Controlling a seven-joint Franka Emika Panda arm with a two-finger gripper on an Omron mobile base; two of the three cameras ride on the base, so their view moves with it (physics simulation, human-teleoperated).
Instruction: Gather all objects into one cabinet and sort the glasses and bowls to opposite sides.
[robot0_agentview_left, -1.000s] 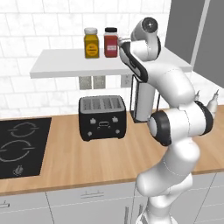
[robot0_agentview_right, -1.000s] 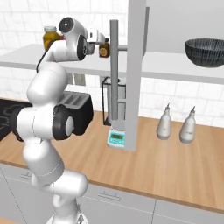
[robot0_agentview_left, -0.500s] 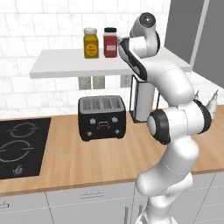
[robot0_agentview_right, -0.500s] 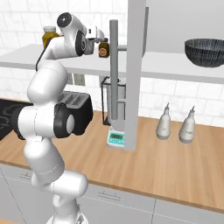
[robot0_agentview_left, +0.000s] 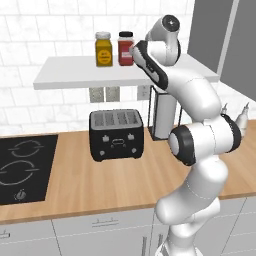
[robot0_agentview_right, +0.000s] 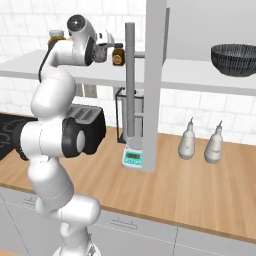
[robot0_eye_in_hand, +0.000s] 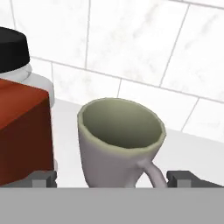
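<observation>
End effector (robot0_eye_in_hand: 111, 179) open — fingertips flank the mug (robot0_eye_in_hand: 120, 142); red jar (robot0_eye_in_hand: 22, 127) beside.

No readable text, label, brand or number is showing anywhere. The jars' labels are reading as plain colour blocks, the small scale's (robot0_agentview_right: 134, 158) display is showing only an illegible blur, and the toaster's (robot0_agentview_left: 116, 134) front is carrying tiny marks too small to make out.
</observation>
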